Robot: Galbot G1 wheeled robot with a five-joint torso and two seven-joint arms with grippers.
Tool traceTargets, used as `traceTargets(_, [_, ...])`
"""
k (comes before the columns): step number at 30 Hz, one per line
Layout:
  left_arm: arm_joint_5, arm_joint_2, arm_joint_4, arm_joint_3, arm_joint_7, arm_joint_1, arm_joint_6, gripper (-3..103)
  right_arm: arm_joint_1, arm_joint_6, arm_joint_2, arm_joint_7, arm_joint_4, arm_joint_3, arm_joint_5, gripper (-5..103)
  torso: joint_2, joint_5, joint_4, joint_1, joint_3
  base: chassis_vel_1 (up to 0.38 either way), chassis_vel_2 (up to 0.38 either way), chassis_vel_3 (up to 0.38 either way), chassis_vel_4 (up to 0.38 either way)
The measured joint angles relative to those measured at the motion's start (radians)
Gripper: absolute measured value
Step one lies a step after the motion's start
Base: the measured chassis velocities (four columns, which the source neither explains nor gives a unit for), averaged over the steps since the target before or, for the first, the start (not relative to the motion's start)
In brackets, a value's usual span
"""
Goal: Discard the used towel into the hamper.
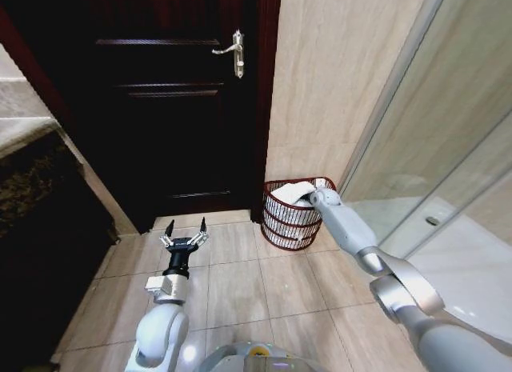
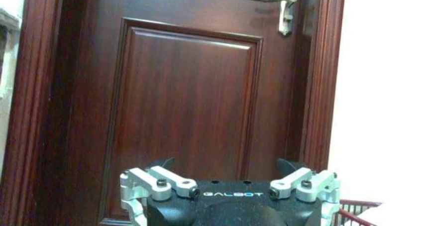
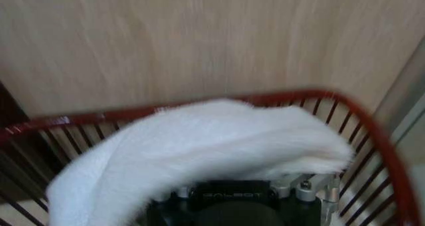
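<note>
Head view shows the right pincer (image 1: 314, 198) reaching over the rim of the hamper (image 1: 290, 228), with the white towel (image 1: 293, 192) draped over its tip and lying inside the basket mouth. Its fingers are open, not clenched on the cloth. The left pincer (image 1: 185, 238) hangs released, well apart beside the hamper, facing the door (image 1: 172, 92).
</note>
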Motion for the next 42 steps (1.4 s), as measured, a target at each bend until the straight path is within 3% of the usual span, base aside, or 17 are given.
traceTargets(5, [0.006,-0.007,-0.015,0.018,-0.003,0.0,0.0,100,-0.042,-0.093,-0.097,0.114,0.213,-0.013,0.119,100,0.0,0.0,0.0002,0.0,0.0,0.0,0.0,0.0,0.0])
traceTargets(9, [0.007,-0.007,-0.027,0.025,-0.008,0.002,0.0,100,-0.082,-0.104,-0.171,0.152,0.296,-0.022,0.191,100,0.0,0.0003,0.0,0.0,0.0,0.0,0.0,0.0,0.0])
traceTargets(14, [0.007,-0.008,-0.034,0.034,-0.033,0.001,-0.001,100,-0.135,-0.121,-0.261,0.127,0.406,-0.009,0.266,100,0.0,0.0002,-0.0001,0.0,0.0,0.0,0.0,0.0,0.0])
traceTargets(22, [0.007,-0.012,-0.037,0.033,-0.037,0.012,-0.009,100,-0.177,-0.11,-0.338,0.124,0.554,0.046,0.262,100,0.0,-0.0003,-0.0001,0.0,0.0,0.0,0.0,0.0,0.0])
traceTargets(25, [0.007,-0.011,-0.029,0.03,-0.037,0.011,-0.012,100,-0.15,-0.097,-0.334,0.092,0.557,0.048,0.217,100,0.0,-0.0001,-0.0002,0.0,0.0,0.0,0.0,0.0,0.0])
traceTargets(29, [0.007,-0.005,-0.016,0.024,-0.037,0.0,-0.011,100,-0.068,-0.085,-0.272,0.031,0.468,0.02,0.177,100,0.0,-0.0005,0.0006,0.0,0.0,0.0,0.0,0.0,0.0])
traceTargets(32, [0.005,-0.002,-0.01,0.015,-0.036,-0.006,-0.006,100,-0.024,-0.038,-0.2,-0.026,0.348,-0.028,0.112,100,0.0,-0.0005,0.0006,0.0,0.0,0.0,0.0,0.0,0.0])
traceTargets(37, [-0.006,0.0,0.006,-0.006,-0.034,-0.018,-0.005,100,-0.015,-0.024,-0.098,-0.053,0.206,-0.039,0.053,100,0.0,-0.0003,0.0003,0.0,0.0,0.0,0.0,0.0,0.0])
traceTargets(42, [-0.017,0.004,0.014,-0.024,-0.034,-0.029,-0.003,100,-0.009,-0.036,-0.046,-0.088,0.076,-0.032,0.003,100,0.0,-0.0002,0.0002,0.0,0.0,0.0,0.0,0.0,0.0])
